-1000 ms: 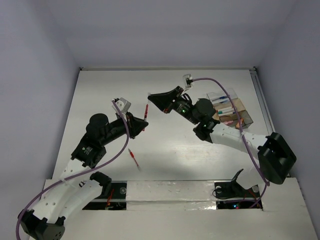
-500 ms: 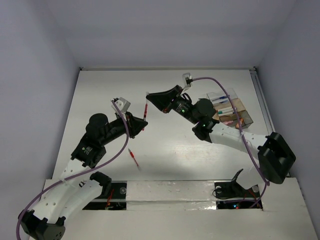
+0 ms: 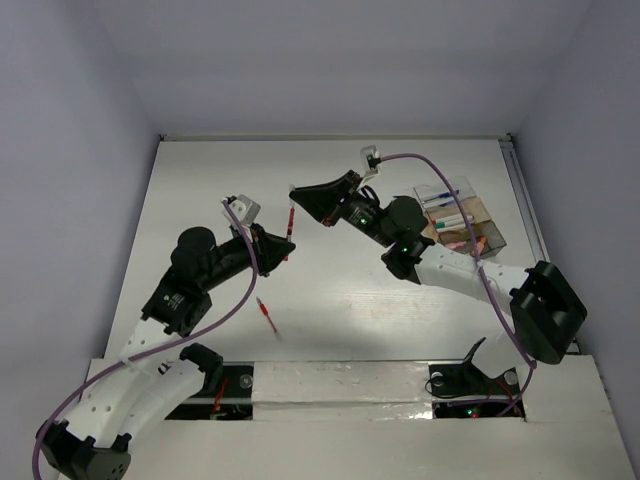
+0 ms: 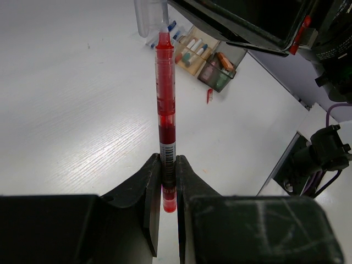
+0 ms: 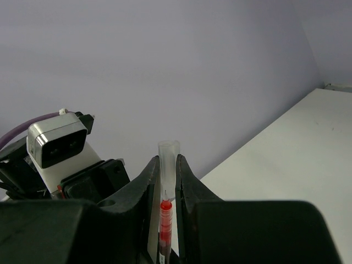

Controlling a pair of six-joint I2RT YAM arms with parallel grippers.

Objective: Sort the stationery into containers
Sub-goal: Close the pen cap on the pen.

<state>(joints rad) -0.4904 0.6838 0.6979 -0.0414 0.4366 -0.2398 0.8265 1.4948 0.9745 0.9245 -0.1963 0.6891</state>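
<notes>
My left gripper (image 4: 168,166) is shut on a red pen (image 4: 165,104) and holds it by its lower end, tip pointing away. In the top view this pen (image 3: 290,222) stands between the two grippers at mid table. My right gripper (image 5: 168,165) is shut on a clear pen cap (image 5: 168,157). The pen's red tip (image 5: 165,212) sits just inside the cap's lower end. The clear cap (image 4: 149,16) also shows at the pen's far end. The clear divided container (image 3: 462,225) stands at the right with pens and erasers in it.
A second red pen (image 3: 266,314) lies on the table near the left arm. A small red piece (image 4: 209,97) lies on the table short of the container (image 4: 206,55). The left wrist camera housing (image 5: 58,144) is close beside my right gripper (image 3: 296,196).
My right gripper has crept slightly left with the cap, toward the pen tip. The left arm and its pen have stayed still.
</notes>
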